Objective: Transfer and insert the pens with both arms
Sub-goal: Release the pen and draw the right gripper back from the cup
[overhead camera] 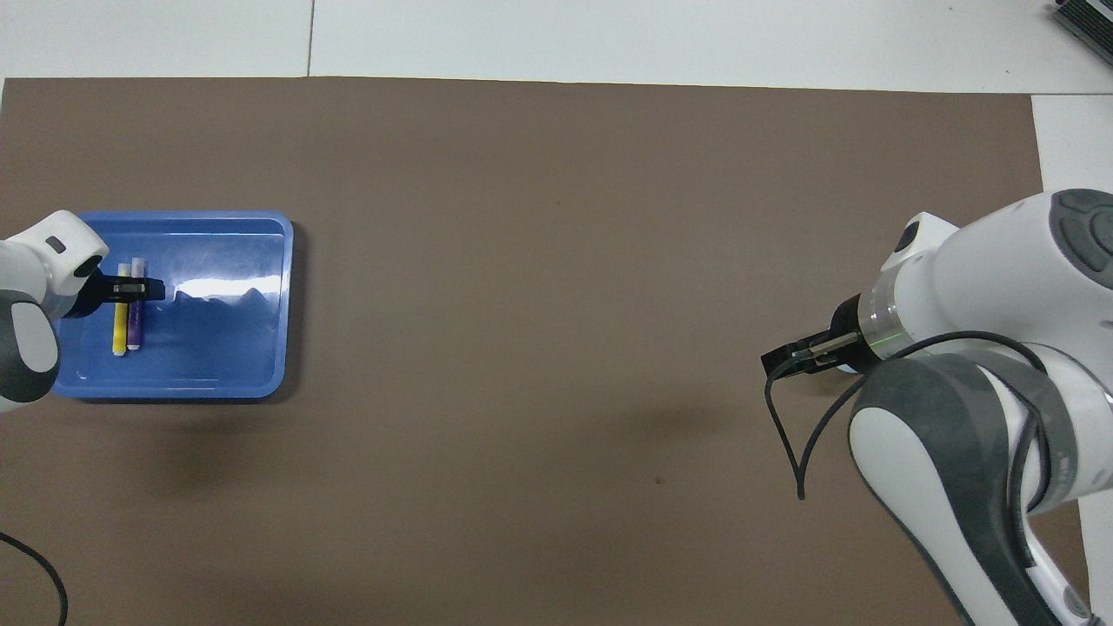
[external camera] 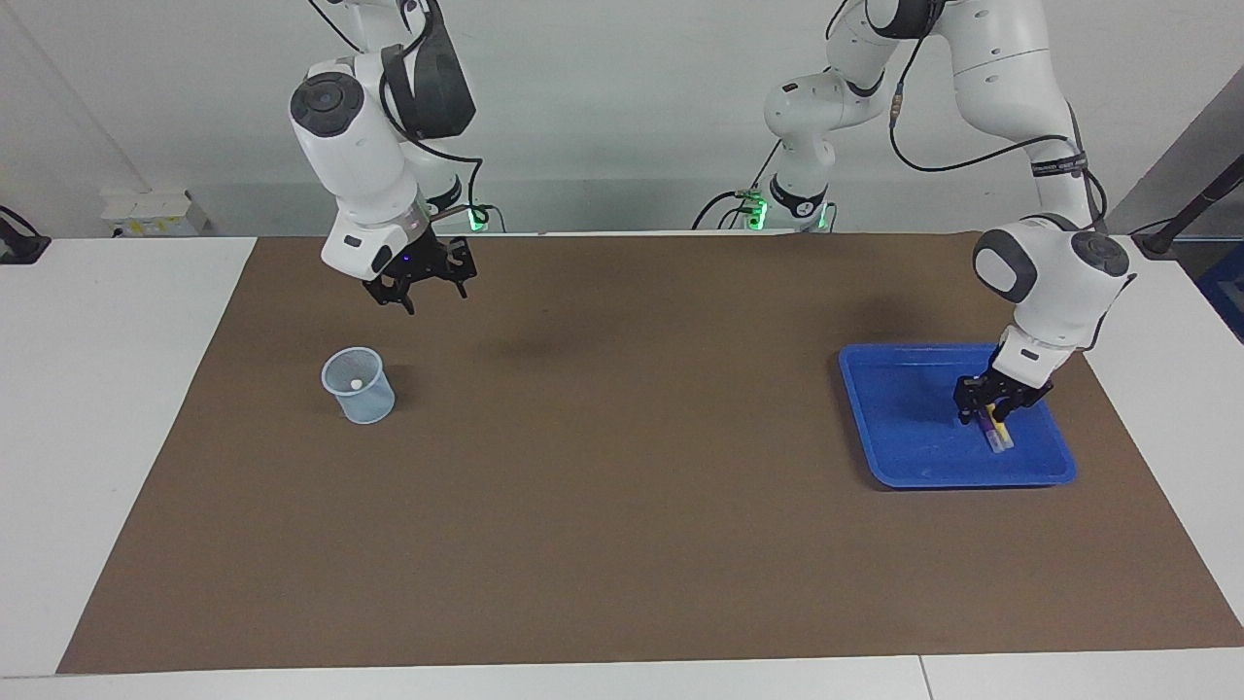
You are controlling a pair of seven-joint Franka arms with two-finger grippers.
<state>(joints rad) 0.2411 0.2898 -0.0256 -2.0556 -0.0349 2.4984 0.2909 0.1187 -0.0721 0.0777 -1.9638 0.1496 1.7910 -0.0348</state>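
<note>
Left tool: down in the blue tray, fingers straddling the two pens lying there; whether they pinch one I cannot tell.
Left arm: elbow high, forearm dropping steeply, wrist pointing down into the tray.
Right tool: raised over the brown mat, fingers spread, holding nothing.
Right arm: folded upward, wrist tilted down.
Yellow pen: flat in the tray, touching the purple pen alongside.
Cup: pale, translucent, upright on the mat at the right arm's end of the worktop; a white pen cap shows inside.
</note>
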